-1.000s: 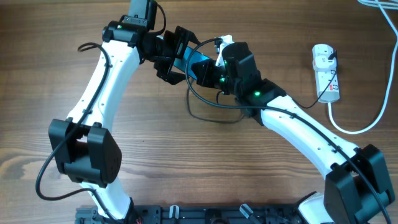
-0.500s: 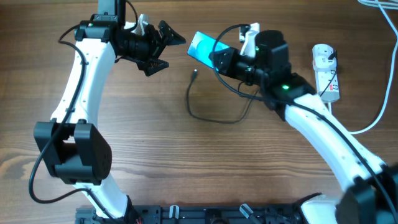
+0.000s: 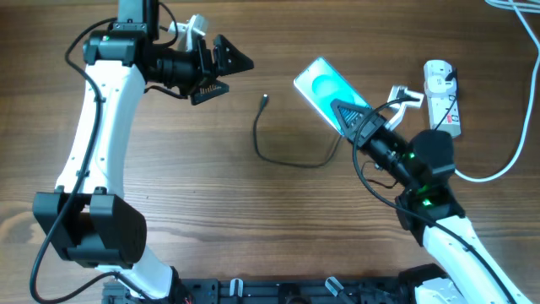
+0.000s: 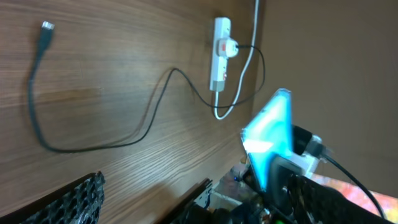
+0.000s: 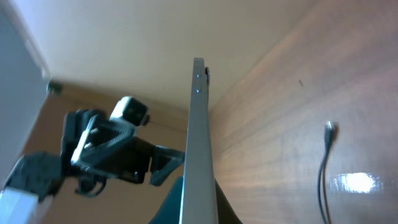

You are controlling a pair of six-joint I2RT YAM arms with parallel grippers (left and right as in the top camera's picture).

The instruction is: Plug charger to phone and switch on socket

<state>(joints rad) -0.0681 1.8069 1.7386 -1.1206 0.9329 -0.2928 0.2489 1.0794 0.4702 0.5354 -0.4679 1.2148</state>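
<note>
Right pincer (image 3: pixel 351 114) clamped on raised phone (image 3: pixel 321 84), left pincer (image 3: pixel 229 74) apart and empty, charger (image 3: pixel 295 164) tip lying on tabletop (image 3: pixel 211 211) between them

Wood-grain worktop (image 3: pixel 194 219), brown, with a glossy glare patch in the right wrist view. Black slotted rail (image 3: pixel 253 292) ran along its near edge. Plain beige wall (image 4: pixel 336 50) stood beyond. White cable (image 3: pixel 515 10) crossed the far right corner, seemingly lying flat, one end out of view.

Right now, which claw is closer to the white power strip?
Right. The right gripper, clamped on the phone, sits a short way from the power strip; the left gripper is far across the table.
</note>
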